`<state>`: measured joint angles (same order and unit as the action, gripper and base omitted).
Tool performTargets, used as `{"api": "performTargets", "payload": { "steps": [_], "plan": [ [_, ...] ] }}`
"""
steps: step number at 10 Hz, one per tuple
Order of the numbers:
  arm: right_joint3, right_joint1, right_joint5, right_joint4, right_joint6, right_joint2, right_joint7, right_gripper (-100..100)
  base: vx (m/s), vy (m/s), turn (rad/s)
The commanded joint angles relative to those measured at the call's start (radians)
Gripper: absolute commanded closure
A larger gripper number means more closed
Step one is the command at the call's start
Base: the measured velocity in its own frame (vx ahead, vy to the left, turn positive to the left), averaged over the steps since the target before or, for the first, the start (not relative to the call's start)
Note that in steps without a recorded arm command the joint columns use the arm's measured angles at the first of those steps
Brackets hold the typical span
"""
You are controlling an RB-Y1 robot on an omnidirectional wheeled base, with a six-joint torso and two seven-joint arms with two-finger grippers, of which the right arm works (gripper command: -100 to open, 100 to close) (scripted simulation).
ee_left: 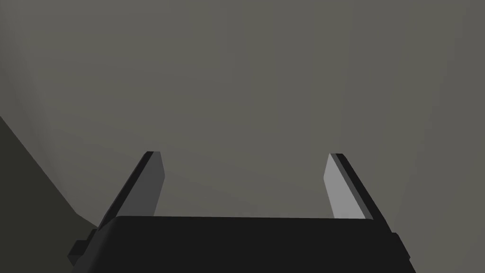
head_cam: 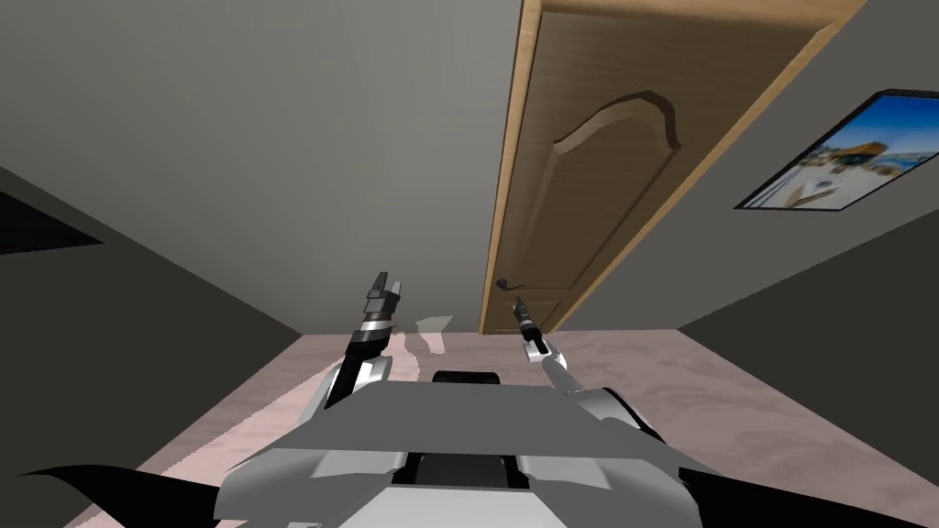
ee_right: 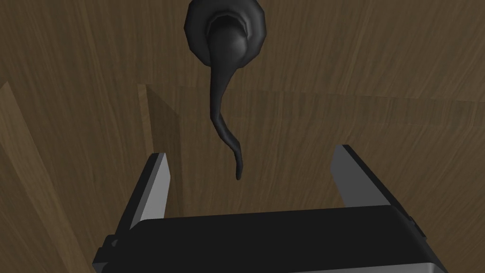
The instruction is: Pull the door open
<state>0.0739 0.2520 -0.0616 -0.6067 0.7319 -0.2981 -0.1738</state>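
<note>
Here, right end effector (ee_right: pixel 250 151) spread, dark door handle (ee_right: pixel 217 95) just ahead, tip between the fingers (ee_right: pixel 154 189), left end effector (ee_left: pixel 244 154) spread

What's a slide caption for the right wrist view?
Open right gripper at the dark lever handle of the brown door, not yet closed on it.

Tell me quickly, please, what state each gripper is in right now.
Left gripper: open, holding nothing.
Right gripper: open, lined up on the dark door handle, not gripping it.
</note>
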Motion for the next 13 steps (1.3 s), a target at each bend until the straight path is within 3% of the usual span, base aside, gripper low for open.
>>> {"api": "performTargets", "payload": {
  "steps": [1,5,7,10,11,13],
  "plan": [
    [-0.014,-0.013,-0.018,0.025,0.027,-0.027,-0.012,-100,0.183,0.062,0.228],
    [-0.050,-0.079,-0.063,0.026,0.061,-0.102,-0.046,-100,0.210,0.076,0.236],
    [-0.064,-0.103,-0.080,0.026,0.074,-0.130,-0.059,-100,0.185,0.000,0.172],
    [-0.063,-0.098,-0.079,0.036,0.081,-0.129,-0.059,-100,0.063,-0.016,0.006],
    [-0.063,-0.098,-0.079,0.036,0.081,-0.129,-0.059,100,0.000,0.000,0.000],
    [-0.063,-0.098,-0.079,0.036,0.081,-0.129,-0.059,100,-0.003,0.001,-0.002]
  ]
}}
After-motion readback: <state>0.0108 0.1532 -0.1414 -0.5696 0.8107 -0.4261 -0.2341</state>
